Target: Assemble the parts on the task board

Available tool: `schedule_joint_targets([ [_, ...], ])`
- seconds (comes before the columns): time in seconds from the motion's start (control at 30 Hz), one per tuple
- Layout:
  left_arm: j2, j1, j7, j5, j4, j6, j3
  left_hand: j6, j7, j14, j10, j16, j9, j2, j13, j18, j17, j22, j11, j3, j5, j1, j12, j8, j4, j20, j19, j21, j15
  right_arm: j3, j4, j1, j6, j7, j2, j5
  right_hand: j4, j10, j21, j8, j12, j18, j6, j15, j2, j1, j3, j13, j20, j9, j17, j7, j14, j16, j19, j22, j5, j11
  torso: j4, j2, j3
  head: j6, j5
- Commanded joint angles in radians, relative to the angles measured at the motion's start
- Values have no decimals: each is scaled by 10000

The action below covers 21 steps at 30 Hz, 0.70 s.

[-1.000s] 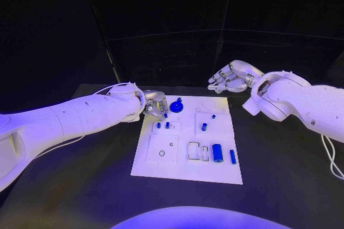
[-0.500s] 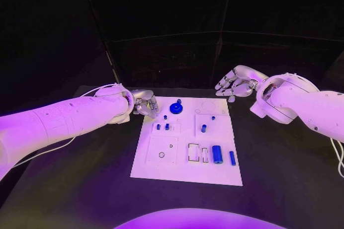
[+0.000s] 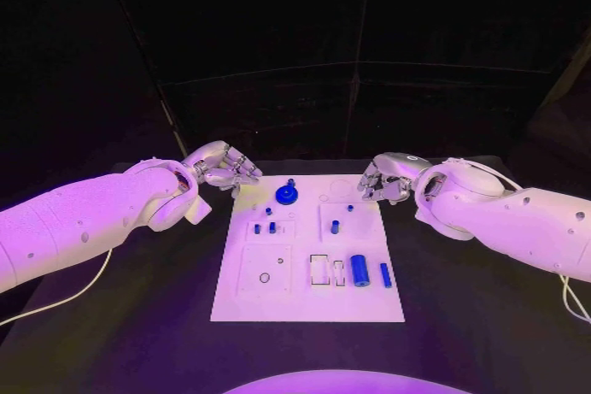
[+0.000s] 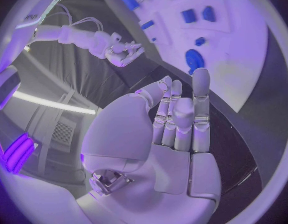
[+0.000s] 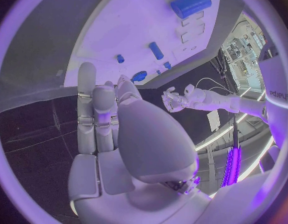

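- Board (image 3: 308,304) lies in the middle of the table (image 3: 148,326), with blue parts spread over it.
- Knob (image 3: 287,194), a round blue part, stands near the board's far edge, between the two hands.
- Small pegs (image 3: 264,226) stand upright in the left-hand block of holes, and two more (image 3: 335,226) in the block beside it; these look seated, though that is a judgement from above.
- Cylinder (image 3: 359,270), the thickest part, lies on its side near the board's right edge, with a thin pin (image 3: 385,275) lying just beside it; both seem not yet placed.
- Slots (image 3: 328,270) next to the cylinder appear empty, as does the small ring hole (image 3: 264,278) in the lower left panel.
- Left hand (image 3: 223,166) hangs off the board's far left corner, holding nothing, fingers straight and close together in the left wrist view.
- Right hand (image 3: 384,179) hovers at the far right corner, likewise holding nothing, fingers curled in toward the thumb.
- Task looks part done: several parts stand, at least two loose ones are left.
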Motion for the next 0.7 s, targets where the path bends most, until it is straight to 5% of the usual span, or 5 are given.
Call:
schedule_joint_targets([
  [0.03,-75,-8,1864,4344,341,279,-19,13,2,-172,-43,-164,-8,12,18,127,-265,-52,6,-54,46,39,57,31,-10,1,-99,-99,1,14,-2,-57,-377,-258,41,-977,36,15,579,-69,-108,-233,22,-46,-133,-28,119,1,24,-18,388,29,297,388,7,652,-63,51,-66,8,22,30,-51],
  [0.3,-162,-47,2437,5851,966,640,-78,-118,27,-383,-193,-337,-41,-44,43,117,-561,-134,49,-309,29,-214,105,21,127,48,-219,-261,53,15,-64,-212,-378,-329,240,-1188,104,-526,1849,-280,-515,-411,-390,107,-377,-225,320,-54,195,-54,1466,203,357,1467,112,2079,-171,255,-56,33,4,-1,-127],
  [0.7,-228,-66,2475,6278,1260,664,-94,-201,57,-461,-280,-399,-61,24,54,122,-693,-167,70,-315,51,-149,129,9,105,58,-233,-316,62,17,-466,-320,-63,-221,667,-921,-16,-788,2479,-250,-661,-415,-656,207,-463,-215,689,-34,365,-32,1925,336,276,2033,-38,2699,-271,365,-55,29,0,-110,-33],
])
